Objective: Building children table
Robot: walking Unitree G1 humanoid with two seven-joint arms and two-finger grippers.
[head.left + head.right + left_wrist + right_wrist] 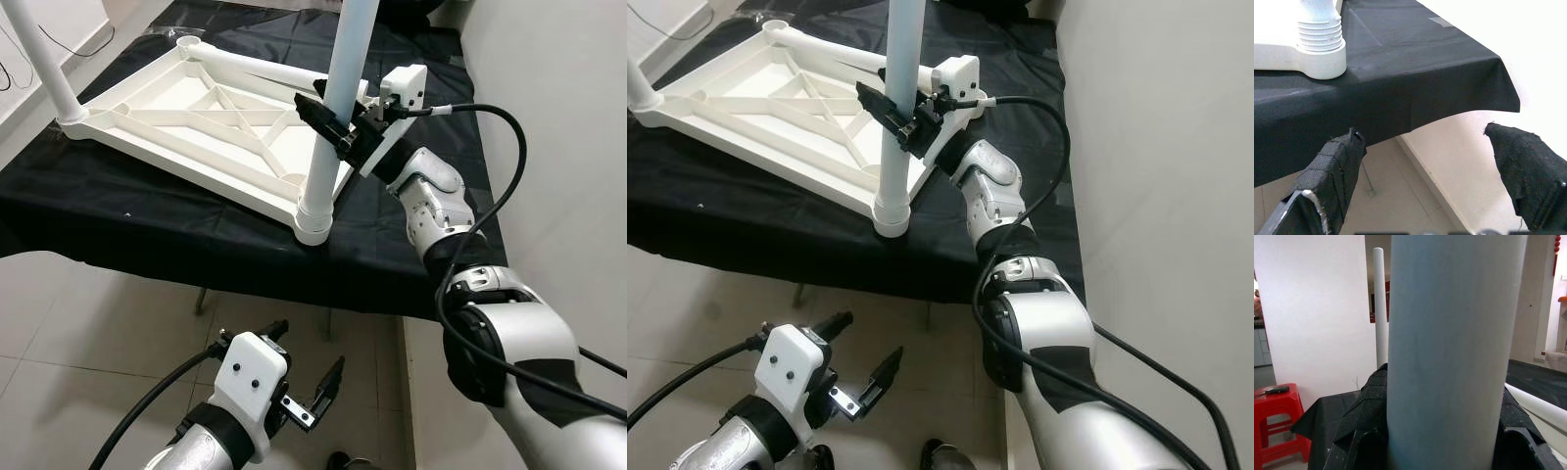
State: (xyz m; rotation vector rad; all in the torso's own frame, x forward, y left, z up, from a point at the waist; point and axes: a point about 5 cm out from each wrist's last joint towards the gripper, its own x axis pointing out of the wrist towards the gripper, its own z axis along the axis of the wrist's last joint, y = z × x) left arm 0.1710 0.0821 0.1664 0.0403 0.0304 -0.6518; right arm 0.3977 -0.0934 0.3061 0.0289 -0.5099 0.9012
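Here, right end effector (331,121) clamped on smooth white cylindrical leg (338,108), left end effector (306,378) spread, holding nothing.

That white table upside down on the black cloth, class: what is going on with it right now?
The robot is putting legs on the white tabletop, which lies underside up on the black-covered table. Its right end effector is closed around an upright leg seated in the near corner socket. Another leg stands at the far-left corner. The left end effector hangs open in front of the table edge.

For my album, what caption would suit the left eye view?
Right gripper clasps an upright white leg standing in the upturned tabletop's corner socket.
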